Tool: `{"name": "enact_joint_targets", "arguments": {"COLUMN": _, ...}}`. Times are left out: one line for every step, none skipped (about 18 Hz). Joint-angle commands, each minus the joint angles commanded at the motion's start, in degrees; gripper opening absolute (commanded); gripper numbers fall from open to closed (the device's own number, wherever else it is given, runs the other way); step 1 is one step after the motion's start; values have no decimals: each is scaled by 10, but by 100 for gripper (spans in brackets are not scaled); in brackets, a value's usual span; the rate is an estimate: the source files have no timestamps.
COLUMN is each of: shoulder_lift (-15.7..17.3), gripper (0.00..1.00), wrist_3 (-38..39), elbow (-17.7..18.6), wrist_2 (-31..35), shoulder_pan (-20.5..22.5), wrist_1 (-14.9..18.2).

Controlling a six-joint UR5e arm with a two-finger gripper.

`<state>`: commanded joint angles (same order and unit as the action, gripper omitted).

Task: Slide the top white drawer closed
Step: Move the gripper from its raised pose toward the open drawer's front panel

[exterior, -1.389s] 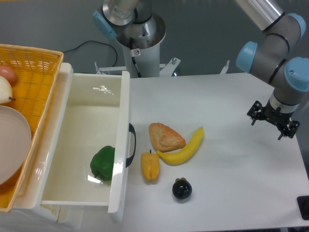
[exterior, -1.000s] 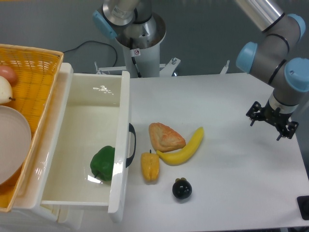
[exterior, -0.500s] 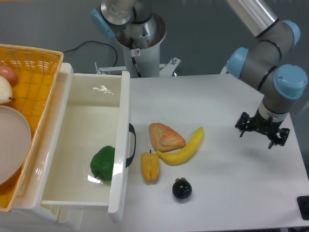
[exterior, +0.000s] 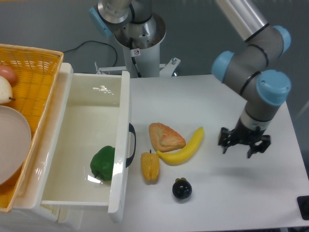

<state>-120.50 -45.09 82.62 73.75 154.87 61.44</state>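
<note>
The top white drawer point(exterior: 91, 145) stands fully open at left frame. The gripper point(exterior: 244, 142), jaws spread wide and empty, hangs right of centre; approach looks underway, and next it must reach that front panel and push left.

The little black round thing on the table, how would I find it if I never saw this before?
Start at the open top white drawer on the left. On the table just right of its black handle lie a yellow pepper, pastry and banana. The black fruit sits alone nearest the camera, the only dark round one.
</note>
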Motion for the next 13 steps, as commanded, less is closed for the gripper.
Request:
{"name": "enact_joint_targets", "arguments": {"shoulder_lift": 1, "gripper": 43, "wrist_3": 4, "elbow": -3, "wrist_2": -12, "shoulder_pan": 0, "wrist_1": 0}}
{"name": "enact_joint_targets", "arguments": {"shoulder_lift": 3, "gripper": 38, "wrist_3": 4, "elbow": -4, "wrist_2": -27, "shoulder_pan": 0, "wrist_1": 0}}
{"name": "enact_joint_targets", "arguments": {"shoulder_lift": 6, "gripper": 34, "wrist_3": 5, "elbow": -4, "wrist_2": -40, "shoulder_pan": 0, "wrist_1": 0}}
{"name": "enact_joint_targets", "arguments": {"shoulder_lift": 11, "gripper": 32, "wrist_3": 5, "elbow": -4, "wrist_2": -47, "shoulder_pan": -1, "wrist_1": 0}}
{"name": "enact_joint_targets", "arguments": {"shoulder_lift": 15, "gripper": 28, "wrist_3": 4, "elbow": -3, "wrist_2": -54, "shoulder_pan": -3, "wrist_1": 1}}
{"name": "enact_joint_targets", "arguments": {"shoulder_lift": 18, "gripper": 25, "wrist_3": 4, "elbow": -3, "wrist_2": -65, "shoulder_pan": -7, "wrist_1": 0}}
{"name": "enact_joint_targets", "arguments": {"shoulder_lift": 21, "gripper": 24, "wrist_3": 5, "elbow": -3, "wrist_2": -83, "shoulder_pan": -11, "wrist_1": 0}}
{"name": "enact_joint_targets", "arguments": {"shoulder_lift": 24, "gripper": 24, "wrist_3": 10, "elbow": -2, "wrist_2": -99, "shoulder_pan": -12, "wrist_1": 1}}
{"name": "enact_joint_targets", "arguments": {"shoulder_lift": 25, "gripper": 24, "wrist_3": 20, "elbow": -1, "wrist_2": -111, "shoulder_pan": -18, "wrist_1": 0}}
{"name": "enact_joint_targets", "arguments": {"shoulder_lift": 25, "gripper": 24, "wrist_3": 34, "elbow": -1, "wrist_2": -113, "shoulder_pan": -30, "wrist_1": 0}}
{"name": "enact_joint_targets", "arguments": {"shoulder_lift": 25, "gripper": 24, "wrist_3": 47, "elbow": -1, "wrist_2": -114, "shoulder_pan": -39, "wrist_1": 0}}
{"name": "enact_joint_targets", "arguments": {"shoulder_lift": 25, "gripper": 24, "wrist_3": 64, "elbow": -1, "wrist_2": -114, "shoulder_pan": -49, "wrist_1": 1}}
{"name": "enact_joint_targets", "arguments": {"shoulder_lift": 26, "gripper": 24, "wrist_3": 79, "elbow": 1, "wrist_2": -114, "shoulder_pan": -58, "wrist_1": 1}}
